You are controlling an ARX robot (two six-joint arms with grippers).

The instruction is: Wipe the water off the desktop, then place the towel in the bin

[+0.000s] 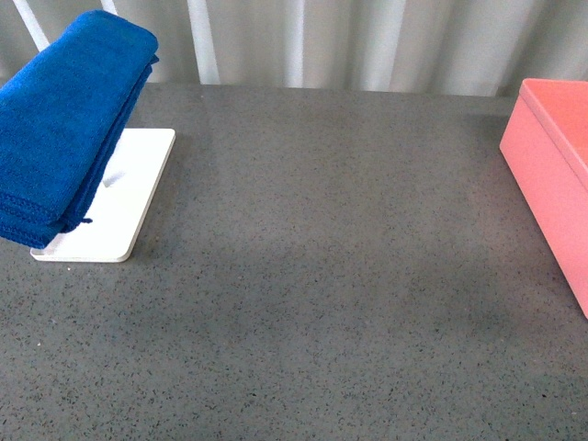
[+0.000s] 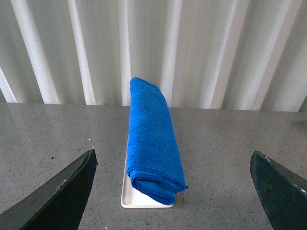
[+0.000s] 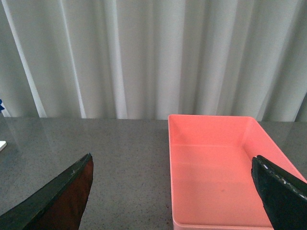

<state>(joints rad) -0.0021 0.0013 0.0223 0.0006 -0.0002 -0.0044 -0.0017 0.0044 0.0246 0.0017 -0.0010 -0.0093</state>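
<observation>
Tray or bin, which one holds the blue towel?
The white tray, on the left: the folded towel rests over it. The pink bin has nothing inside.

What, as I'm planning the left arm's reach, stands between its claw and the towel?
Nothing visible. In the left wrist view the towel sits on the white tray straight ahead of the open left claw, with only desktop showing between them.
</observation>
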